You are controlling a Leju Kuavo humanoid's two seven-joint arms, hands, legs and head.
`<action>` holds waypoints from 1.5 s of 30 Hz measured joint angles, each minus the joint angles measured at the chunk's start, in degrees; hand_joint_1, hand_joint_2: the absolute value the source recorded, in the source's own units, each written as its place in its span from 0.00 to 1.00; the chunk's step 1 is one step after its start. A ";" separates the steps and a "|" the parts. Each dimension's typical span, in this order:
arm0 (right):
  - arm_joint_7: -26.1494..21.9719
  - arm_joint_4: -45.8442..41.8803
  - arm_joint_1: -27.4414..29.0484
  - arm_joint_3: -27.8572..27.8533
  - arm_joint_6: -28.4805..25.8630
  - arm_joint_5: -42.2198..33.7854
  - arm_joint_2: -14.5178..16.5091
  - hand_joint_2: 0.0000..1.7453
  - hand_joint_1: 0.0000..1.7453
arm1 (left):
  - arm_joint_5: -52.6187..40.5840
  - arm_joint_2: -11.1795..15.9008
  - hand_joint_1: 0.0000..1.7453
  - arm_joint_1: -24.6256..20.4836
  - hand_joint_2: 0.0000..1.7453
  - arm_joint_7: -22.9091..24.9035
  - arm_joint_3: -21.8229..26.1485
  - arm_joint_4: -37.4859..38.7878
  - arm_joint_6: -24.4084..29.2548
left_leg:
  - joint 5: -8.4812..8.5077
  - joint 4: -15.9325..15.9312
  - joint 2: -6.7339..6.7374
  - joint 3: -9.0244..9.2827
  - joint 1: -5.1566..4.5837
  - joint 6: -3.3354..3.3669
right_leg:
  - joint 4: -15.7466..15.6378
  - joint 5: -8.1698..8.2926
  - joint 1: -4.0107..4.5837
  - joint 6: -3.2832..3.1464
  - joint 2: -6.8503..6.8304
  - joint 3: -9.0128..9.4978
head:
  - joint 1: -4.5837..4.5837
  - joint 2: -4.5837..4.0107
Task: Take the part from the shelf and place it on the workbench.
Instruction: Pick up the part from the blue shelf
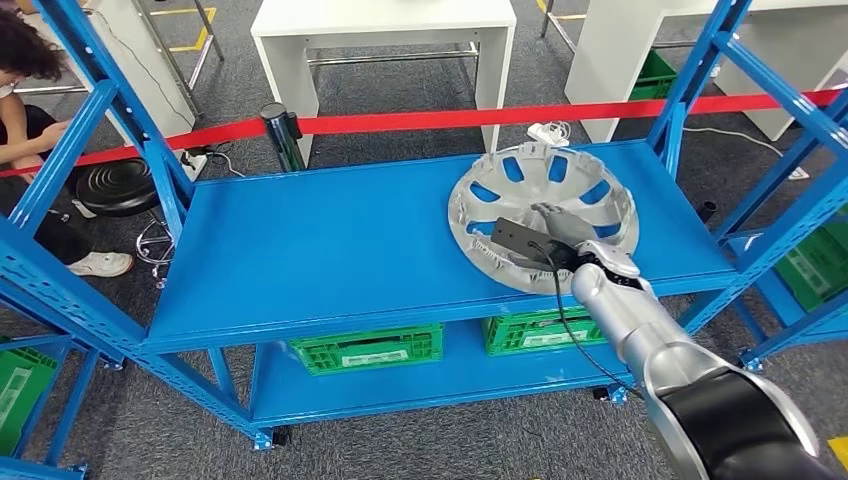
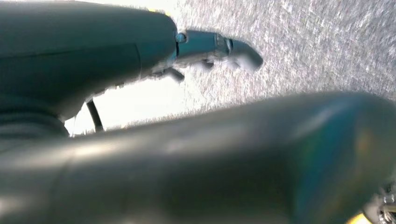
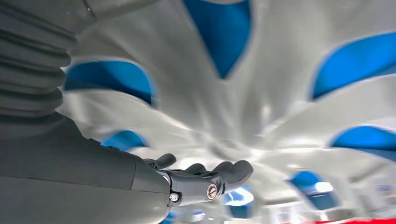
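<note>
Person [image 1: 30, 130] crouches at far left behind the red tape [image 1: 420, 122]. Blue shelf [image 1: 330, 250] has green crates [image 1: 368, 348] on the lower level. The silver part [image 1: 543, 210], a wheel cover, lies flat on the top level's right side. Right hand [image 1: 560, 245] rests over its near rim, fingers [image 3: 231, 172] open; can't tell if it's actually gripping.

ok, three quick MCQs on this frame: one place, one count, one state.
1. Where does the wheel cover lie?
A. upper shelf board, right part
B. lower shelf
C. floor

2. How many green crates sit under that board?
A. none
B. two
C. four

3. The right hand is:
A. hanging by the robot's side
B. over the wheel cover's near part
C. lifting it clear of the shelf

Key: 1 A, it rests on the blue shelf. 2 B, one crate and another. 3 B, the cover lies flat.
</note>
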 joint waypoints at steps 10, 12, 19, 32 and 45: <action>-1.05 0.68 1.49 0.25 -2.36 0.75 4.21 0.00 0.00 | 0.46 -0.31 0.00 -0.06 0.00 -0.48 0.13 -0.01 0.07 | 1.24 -0.57 -0.40 0.61 0.16 0.65 | -1.63 0.69 0.28 -0.02 -0.19 1.10 | 0.13 0.00; -1.22 0.10 1.15 0.45 -2.80 0.82 4.79 0.00 0.00 | 0.67 -0.28 0.00 -0.01 0.00 -0.58 0.45 -0.01 0.14 | 1.19 -0.56 -0.39 0.60 0.09 0.74 | -1.70 0.70 0.20 0.32 -0.22 1.11 | 0.11 0.00; -0.89 -2.16 -0.10 1.89 -2.94 0.77 5.96 0.00 0.00 | 0.80 -0.27 0.00 0.19 0.00 -0.73 1.04 -0.01 0.17 | 1.15 -0.55 -0.64 0.61 0.02 0.81 | -1.73 0.57 0.12 0.88 -0.37 1.15 | 0.10 0.00; -0.87 -6.42 0.01 4.19 -4.25 -0.83 7.13 1.00 0.00 | 0.82 -0.27 0.00 0.23 0.00 -1.03 1.34 -0.01 0.21 | 1.15 -0.68 -0.63 0.63 0.05 0.80 | -1.72 0.52 0.14 0.88 -0.36 1.10 | 0.10 0.00; 0.94 -3.45 0.25 6.39 3.67 -6.62 9.51 1.00 0.00 | 0.01 -0.27 0.00 -0.15 0.00 -0.54 1.51 -0.01 0.17 | 1.15 -0.68 -0.62 0.62 0.05 0.80 | -1.72 0.51 0.14 0.87 -0.36 1.09 | 0.10 0.00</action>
